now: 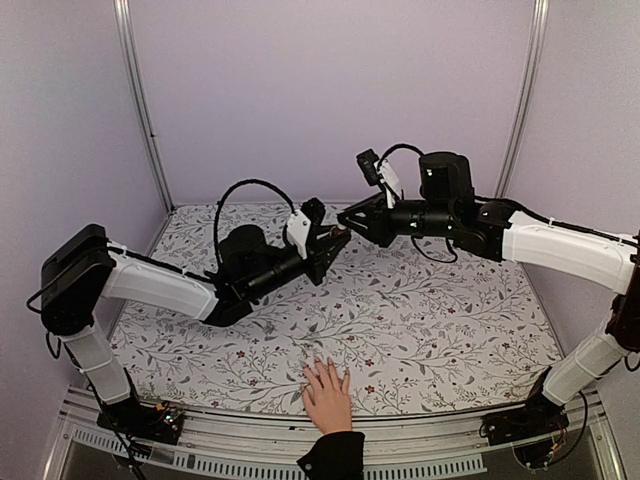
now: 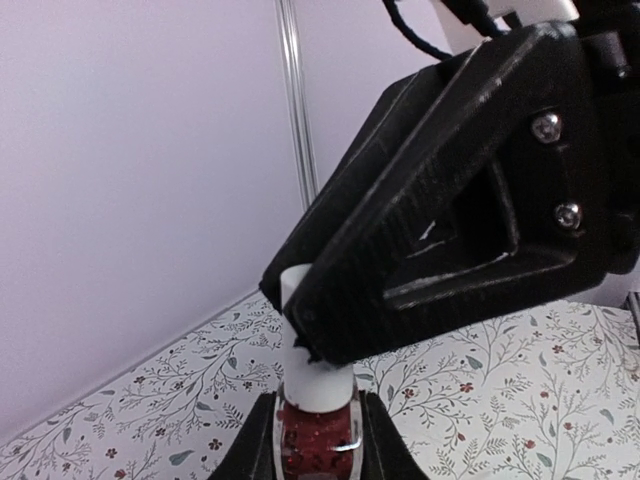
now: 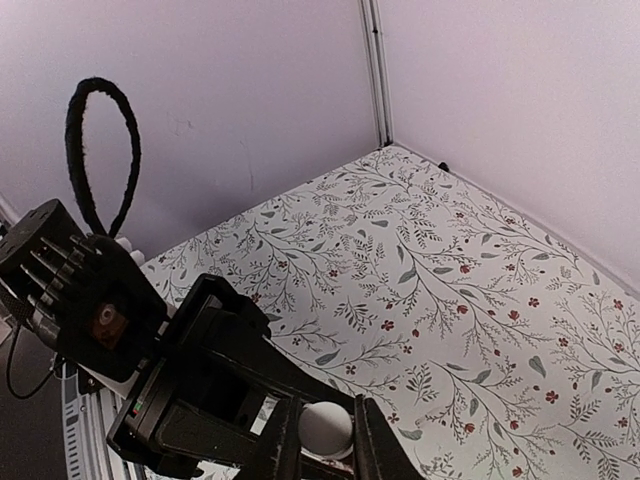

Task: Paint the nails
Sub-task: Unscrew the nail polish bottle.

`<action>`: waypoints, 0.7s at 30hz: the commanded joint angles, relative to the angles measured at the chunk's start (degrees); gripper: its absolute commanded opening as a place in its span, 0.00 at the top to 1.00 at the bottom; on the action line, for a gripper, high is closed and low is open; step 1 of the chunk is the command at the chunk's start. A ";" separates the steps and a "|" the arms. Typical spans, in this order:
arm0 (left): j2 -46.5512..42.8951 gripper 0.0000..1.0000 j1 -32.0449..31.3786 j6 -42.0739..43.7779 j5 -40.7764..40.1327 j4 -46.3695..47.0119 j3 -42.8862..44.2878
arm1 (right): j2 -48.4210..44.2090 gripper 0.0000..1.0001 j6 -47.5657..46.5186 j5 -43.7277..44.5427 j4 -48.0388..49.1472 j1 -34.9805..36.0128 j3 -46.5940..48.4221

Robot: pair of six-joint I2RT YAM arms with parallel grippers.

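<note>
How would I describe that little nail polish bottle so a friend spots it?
Above the far middle of the flowered table, the two robot arms meet tip to tip. Pinched between the left gripper and right gripper is the nail polish bottle: dark red body, white cap, the only red thing among black fingers.

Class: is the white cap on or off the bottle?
On. The white cap sits directly on the dark-red bottle, with no gap or brush showing.

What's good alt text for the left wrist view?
The left tool holds a small dark-red bottle upright while the right tool clamps its white cap, reaching in from the upper right. Behind them are a floral table cover and lilac walls.
</note>
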 commanded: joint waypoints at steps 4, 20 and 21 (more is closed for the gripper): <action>-1.94 1.00 1.62 -3.57 6.03 -1.57 1.23 | -0.82 0.89 -1.30 -4.50 1.77 0.39 -0.51; -1.55 1.00 8.18 -13.31 46.11 2.86 2.03 | -2.86 0.93 -12.44 -19.77 -2.88 0.95 -2.19; -0.96 1.00 8.84 -15.19 51.06 5.31 2.19 | -2.91 0.93 -13.27 -20.63 -3.37 1.00 -2.05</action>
